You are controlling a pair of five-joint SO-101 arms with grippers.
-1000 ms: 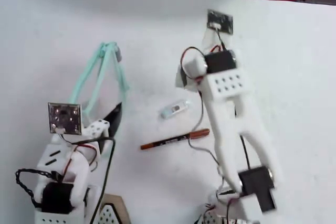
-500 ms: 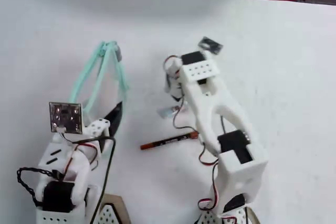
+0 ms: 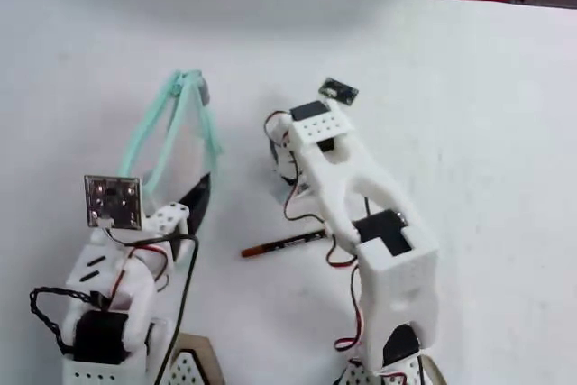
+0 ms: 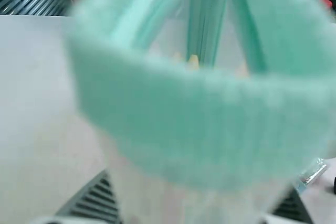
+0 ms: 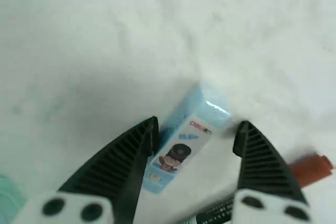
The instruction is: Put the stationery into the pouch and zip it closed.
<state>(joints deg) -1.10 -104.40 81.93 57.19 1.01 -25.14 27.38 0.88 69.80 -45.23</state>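
Right end effector straddles eraser — jaws apart

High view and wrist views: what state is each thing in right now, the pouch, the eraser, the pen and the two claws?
pouch: unzipped, mouth gaping, standing upright.
eraser: flat on the table, outside the pouch, not gripped.
pen: lying on the table, outside the pouch.
right gripper: open, low, straddling the eraser.
left gripper: at the pouch's near end; open or shut cannot be told.
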